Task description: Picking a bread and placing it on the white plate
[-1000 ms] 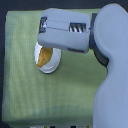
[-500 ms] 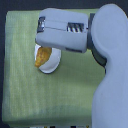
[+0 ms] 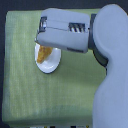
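Note:
The white plate (image 3: 52,65) lies on the green cloth, left of centre in the exterior view. On its upper left part rests the golden-orange bread (image 3: 44,53), partly covered from above. My gripper (image 3: 42,44) hangs right over the bread and the plate's top edge, and its big grey body hides the fingertips. Whether the fingers touch or hold the bread does not show.
A green cloth (image 3: 25,85) covers the table out to its edges. The robot's thick grey arm (image 3: 112,75) fills the exterior view's right side from top to bottom. A dark strip runs along the bottom edge.
The gripper has barely shifted above the plate. The bread stays at the plate's upper left under it.

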Controlling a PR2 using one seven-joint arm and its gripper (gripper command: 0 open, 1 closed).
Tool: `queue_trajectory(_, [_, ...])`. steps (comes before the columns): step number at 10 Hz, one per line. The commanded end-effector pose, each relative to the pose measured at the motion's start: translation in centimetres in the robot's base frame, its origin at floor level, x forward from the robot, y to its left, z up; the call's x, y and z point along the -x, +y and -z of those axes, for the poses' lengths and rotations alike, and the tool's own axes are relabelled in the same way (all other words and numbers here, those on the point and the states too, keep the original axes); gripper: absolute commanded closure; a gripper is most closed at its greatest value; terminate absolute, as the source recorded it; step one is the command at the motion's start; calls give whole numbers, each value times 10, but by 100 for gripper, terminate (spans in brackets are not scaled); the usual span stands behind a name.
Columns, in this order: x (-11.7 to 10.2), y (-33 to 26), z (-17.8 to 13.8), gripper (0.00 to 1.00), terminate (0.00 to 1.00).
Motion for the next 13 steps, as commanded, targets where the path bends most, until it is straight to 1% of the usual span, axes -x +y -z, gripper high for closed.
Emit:
queue_trajectory(1, [-7, -16, -10, 0, 0])
queue_trajectory(3, [-25, -35, -42, 0, 0])
queue_trajectory(7, [-56, -70, -128, 0, 0])
queue_trajectory(9, [-54, -85, -143, 0, 0])
queue_trajectory(10, [-50, -101, -148, 0, 0])
queue_trajectory(11, [-41, -128, -152, 0, 0])
queue_trajectory(12, [-37, -138, -153, 0, 0])
queue_trajectory(13, [-26, -160, -157, 0, 0])
